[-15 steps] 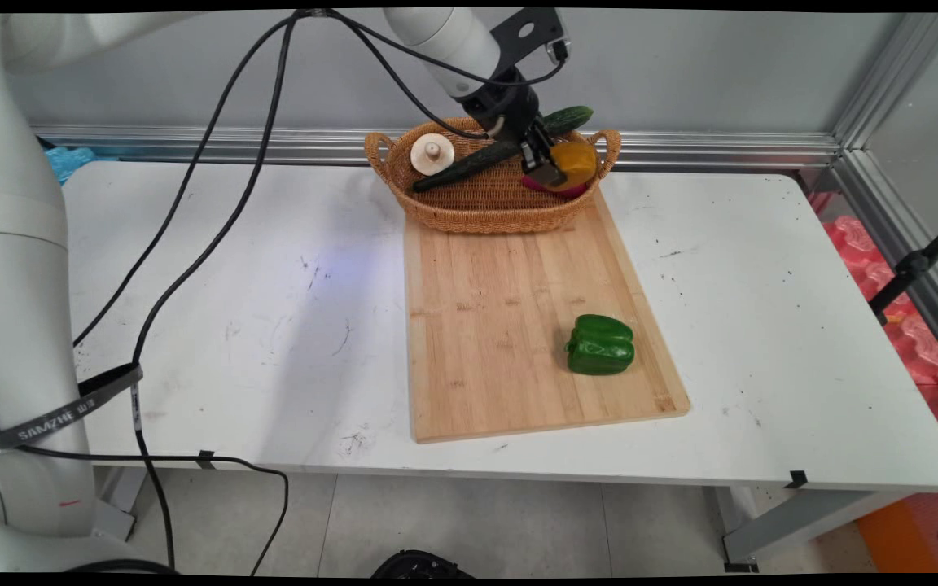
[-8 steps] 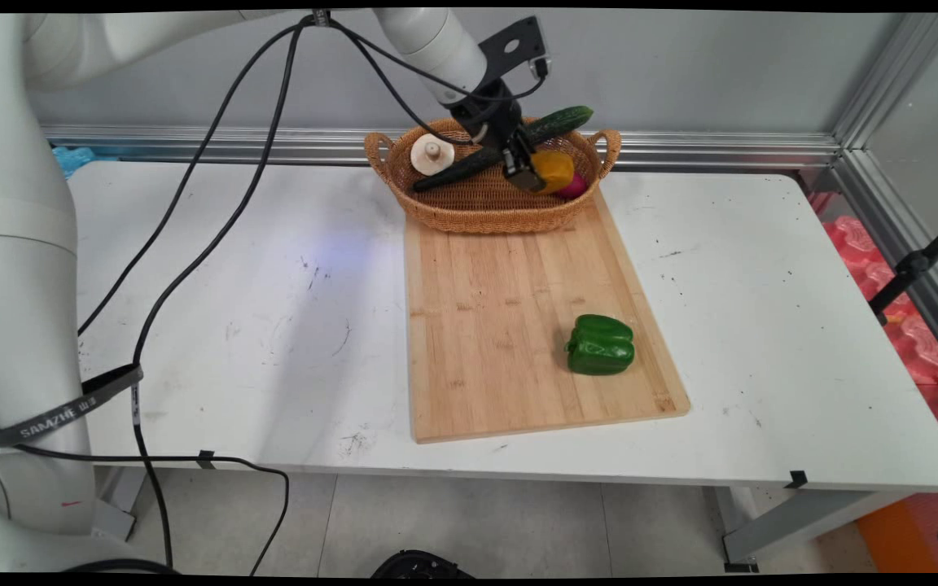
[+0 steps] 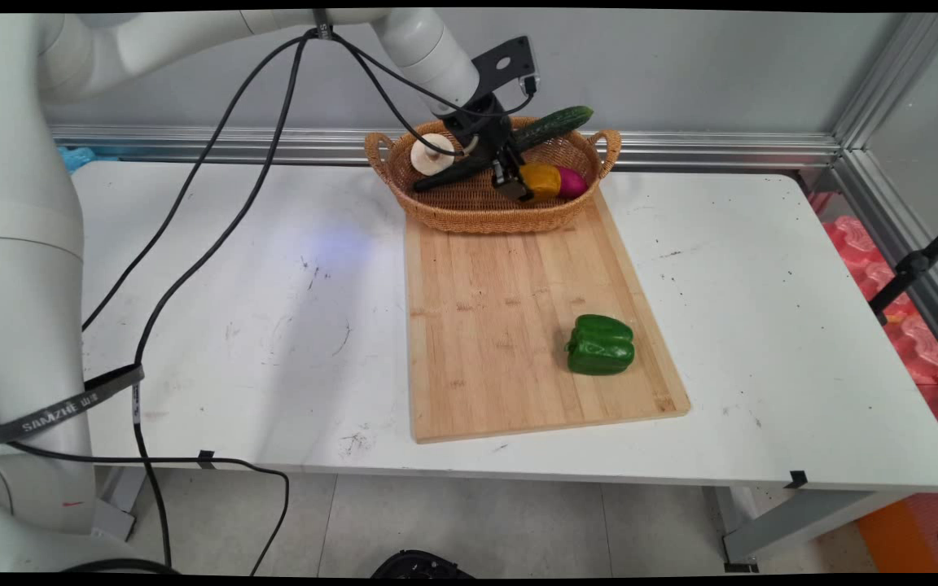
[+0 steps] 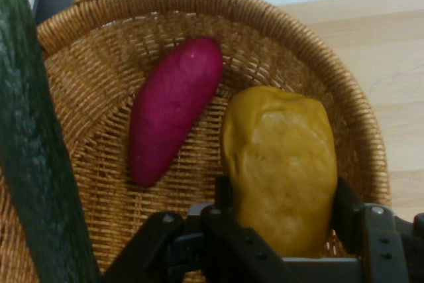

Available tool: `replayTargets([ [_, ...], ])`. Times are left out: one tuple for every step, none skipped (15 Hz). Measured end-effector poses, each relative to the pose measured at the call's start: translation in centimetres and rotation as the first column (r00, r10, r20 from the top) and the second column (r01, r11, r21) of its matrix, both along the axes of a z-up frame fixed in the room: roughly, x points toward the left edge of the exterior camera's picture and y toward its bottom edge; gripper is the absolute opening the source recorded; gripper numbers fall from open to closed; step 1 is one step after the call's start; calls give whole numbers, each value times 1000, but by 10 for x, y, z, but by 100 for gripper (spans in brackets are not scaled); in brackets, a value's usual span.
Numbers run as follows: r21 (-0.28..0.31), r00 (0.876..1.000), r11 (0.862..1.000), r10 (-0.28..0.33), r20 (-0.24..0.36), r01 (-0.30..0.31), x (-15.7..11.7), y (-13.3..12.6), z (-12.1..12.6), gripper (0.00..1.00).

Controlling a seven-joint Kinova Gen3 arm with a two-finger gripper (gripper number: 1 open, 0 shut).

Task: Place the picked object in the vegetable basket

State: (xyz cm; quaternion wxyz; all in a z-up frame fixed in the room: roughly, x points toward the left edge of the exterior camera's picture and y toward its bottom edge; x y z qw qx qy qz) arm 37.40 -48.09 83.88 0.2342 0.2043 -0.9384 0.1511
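In the main view the gripper (image 3: 515, 181) is reaching down into the wicker basket (image 3: 487, 213) at the far end of the cutting board (image 3: 510, 325), and its fingers are pinching a yellow lumpy vegetable (image 3: 541, 181), probably a potato, which is sitting just beside a magenta sweet potato (image 3: 572, 183); a long cucumber (image 3: 518, 142) is lying across the basket with one end jutting over the far rim, a white mushroom (image 3: 431, 153) is resting at the basket's left end, and a green bell pepper (image 3: 600, 345) is standing well apart on the board. In the hand view the gripper (image 4: 281, 220) is clamping the yellow vegetable (image 4: 281, 164) across its narrow width near its lower end, its long axis running away from the hand and pointing toward the basket's rim (image 4: 318, 51). It is looking firm, light and smooth-skinned, so it may be prone to twisting; a hold nearer its middle seems safer. The sweet potato (image 4: 173, 107) is lying slanted beside it, the cucumber (image 4: 33, 164) at the left edge.
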Motion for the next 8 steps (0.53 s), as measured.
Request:
replayTargets([
  [1, 1000, 1000, 0, 0, 0, 0, -1, -2, 0],
  [1, 1000, 1000, 0, -1, 0, 1, -2, -3, 0],
  [3, 1000, 1000, 1, -2, -1, 1, -3, -6, 0],
  [4, 1000, 1000, 1, -5, -1, 1, -4, -7, 0],
  [5, 1000, 1000, 2, -7, -2, 1, -4, -9, 100],
  [6, 1000, 1000, 2, -9, -2, 1, -5, -10, 100],
  [7, 1000, 1000, 2, -12, -2, 1, -6, -11, 100],
  [7, 1000, 1000, 3, -13, -3, 1, -6, -12, 100],
])
